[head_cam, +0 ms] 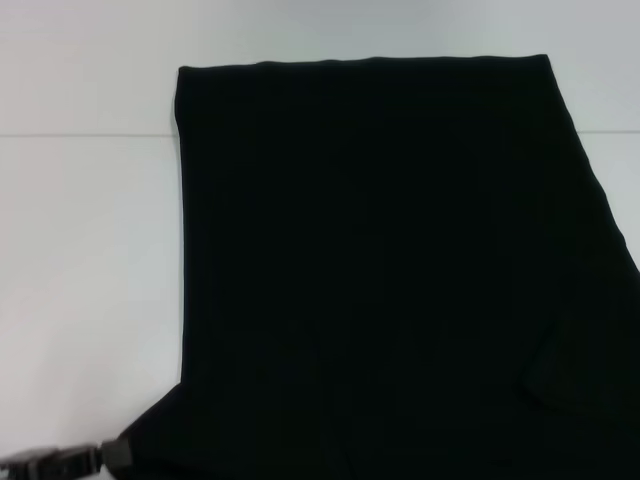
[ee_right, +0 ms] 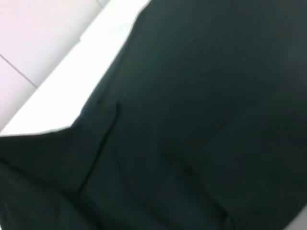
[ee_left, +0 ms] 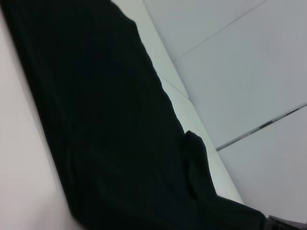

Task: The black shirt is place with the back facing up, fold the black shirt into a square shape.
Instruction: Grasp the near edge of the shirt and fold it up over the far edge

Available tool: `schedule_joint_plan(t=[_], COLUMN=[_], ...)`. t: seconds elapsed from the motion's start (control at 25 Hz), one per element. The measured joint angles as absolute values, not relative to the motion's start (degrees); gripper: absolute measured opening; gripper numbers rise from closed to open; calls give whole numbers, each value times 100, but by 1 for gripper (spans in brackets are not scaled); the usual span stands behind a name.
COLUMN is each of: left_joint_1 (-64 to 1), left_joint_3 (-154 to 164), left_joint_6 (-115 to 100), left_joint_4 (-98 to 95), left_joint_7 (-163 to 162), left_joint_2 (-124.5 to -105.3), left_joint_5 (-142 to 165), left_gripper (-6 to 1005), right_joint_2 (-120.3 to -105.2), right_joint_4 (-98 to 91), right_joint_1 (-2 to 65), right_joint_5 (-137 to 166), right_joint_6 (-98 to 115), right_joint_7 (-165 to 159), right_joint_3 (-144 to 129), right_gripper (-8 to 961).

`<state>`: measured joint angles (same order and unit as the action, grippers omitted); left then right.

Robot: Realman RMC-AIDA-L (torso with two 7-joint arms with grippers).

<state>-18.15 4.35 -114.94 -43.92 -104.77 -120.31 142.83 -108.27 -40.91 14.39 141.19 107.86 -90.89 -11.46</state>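
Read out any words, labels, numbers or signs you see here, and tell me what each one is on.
None can be read. The plain black soft-fabric shirt lies back-up on the white table and shows no lettering in any view. The left gripper, at the shirt's near left corner, carries no visible marking.

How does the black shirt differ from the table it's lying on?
The black shirt is dark, the table white. The shirt shows creases and overlapping layers; the table looks smooth. The shirt covers most of the head view; the table shows only beyond its edges. Both lie flat.
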Motion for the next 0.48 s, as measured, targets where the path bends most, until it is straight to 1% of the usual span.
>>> schedule_joint_plan(t=[0.12, 0.24, 0.28, 0.32, 0.48], left_joint_1=[-2106, -2568, -2568, -2868, -3491], left_joint_3=[401, 396, 396, 396, 402], left_joint_6=[-11340, -11058, -11058, -10839, -10249], left_joint_4=[-4237, -3968, -3968, -3729, -3346], left_joint_7=[-10578, -10727, -10727, -10781, -10809], left_joint_2=[-11944, -11784, -11784, -11670, -11449], left_joint_5=[14267, 14220, 14220, 14197, 14156], left_gripper=[30, 30, 30, 30, 30], right_joint_2=[-10840, -10881, -10889, -10893, -10898], right_joint_4=[-4093, -4095, -4095, -4095, -4084], right_joint_1=[1712, 2065, 2182, 2281, 2743], right_joint_5=[14107, 14107, 14107, 14107, 14088], right_joint_6=[10767, 10677, 10626, 10567, 10176], right_joint_7=[-9112, -9154, -9186, -9223, -9470], right_joint_3=[-905, -779, -769, -766, -759], right_gripper=[60, 60, 60, 60, 60])
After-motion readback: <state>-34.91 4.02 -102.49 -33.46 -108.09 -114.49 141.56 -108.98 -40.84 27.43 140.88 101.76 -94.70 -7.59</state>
